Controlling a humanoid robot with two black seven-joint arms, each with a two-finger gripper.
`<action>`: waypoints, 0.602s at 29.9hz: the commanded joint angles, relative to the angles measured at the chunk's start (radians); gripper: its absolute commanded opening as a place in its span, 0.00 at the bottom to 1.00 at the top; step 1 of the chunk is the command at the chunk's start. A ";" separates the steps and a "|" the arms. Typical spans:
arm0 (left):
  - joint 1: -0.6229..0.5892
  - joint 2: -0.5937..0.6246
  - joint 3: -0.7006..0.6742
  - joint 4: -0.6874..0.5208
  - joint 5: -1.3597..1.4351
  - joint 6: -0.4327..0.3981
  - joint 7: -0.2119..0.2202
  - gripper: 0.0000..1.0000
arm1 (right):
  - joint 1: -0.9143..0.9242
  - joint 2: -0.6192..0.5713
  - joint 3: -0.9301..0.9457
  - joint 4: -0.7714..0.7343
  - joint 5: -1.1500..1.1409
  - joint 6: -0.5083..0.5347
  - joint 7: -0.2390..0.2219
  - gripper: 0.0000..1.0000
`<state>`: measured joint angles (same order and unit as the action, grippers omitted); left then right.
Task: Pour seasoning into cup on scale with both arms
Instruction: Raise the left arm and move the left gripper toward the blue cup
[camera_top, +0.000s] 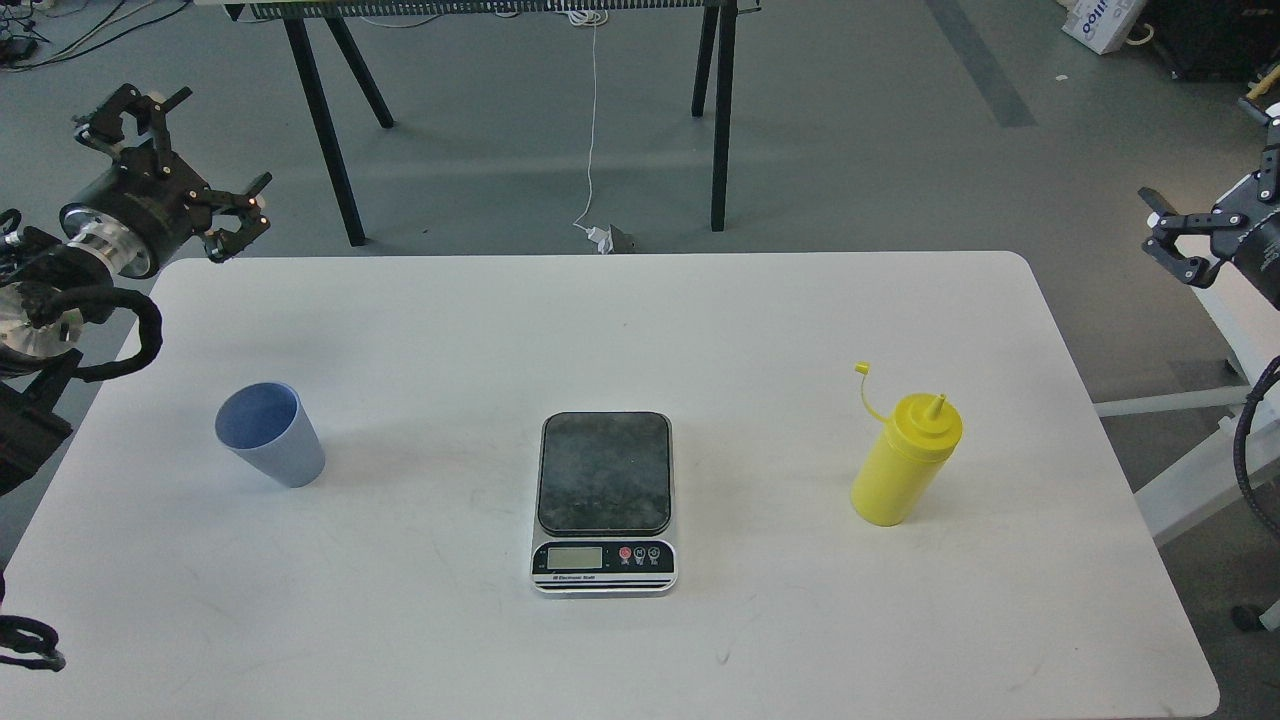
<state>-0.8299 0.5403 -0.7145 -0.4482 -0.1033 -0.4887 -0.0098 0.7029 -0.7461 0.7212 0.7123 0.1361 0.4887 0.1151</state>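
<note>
Nearest on the white bench (420, 620) sits the scale (604, 503), centred, its dark plate bare and its display facing me. To its left and a little farther back, well apart from it, stands the cup (270, 433), upright with its mouth open. To the right, about as far off, stands the seasoning (905, 458), also upright, cap off the nozzle and dangling by its tether. Farthest back, the left tool (175, 150) hangs off the bench's left corner with fingers spread and nothing held; the right tool (1215, 225) is past the right edge, likewise spread and holding nothing. I judge the first step to be setting the cup on the plate: the left tool should descend beside the cup, grip mid-wall gently so the taper doesn't slip, and place it centrally before the bottle is lifted.
</note>
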 joint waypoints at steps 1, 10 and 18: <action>0.017 -0.003 0.001 0.002 0.002 0.000 -0.024 1.00 | 0.001 0.021 0.000 0.001 -0.001 0.000 0.000 1.00; -0.001 -0.002 -0.062 0.029 -0.038 0.000 -0.016 1.00 | 0.001 0.051 0.000 -0.001 -0.003 0.000 0.000 1.00; -0.077 -0.095 -0.051 0.210 -0.030 0.000 -0.085 1.00 | 0.000 0.053 0.000 -0.001 -0.003 0.000 0.000 1.00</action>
<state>-0.8945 0.4957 -0.7804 -0.3053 -0.1432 -0.4887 -0.0538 0.7034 -0.6935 0.7211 0.7118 0.1334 0.4887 0.1151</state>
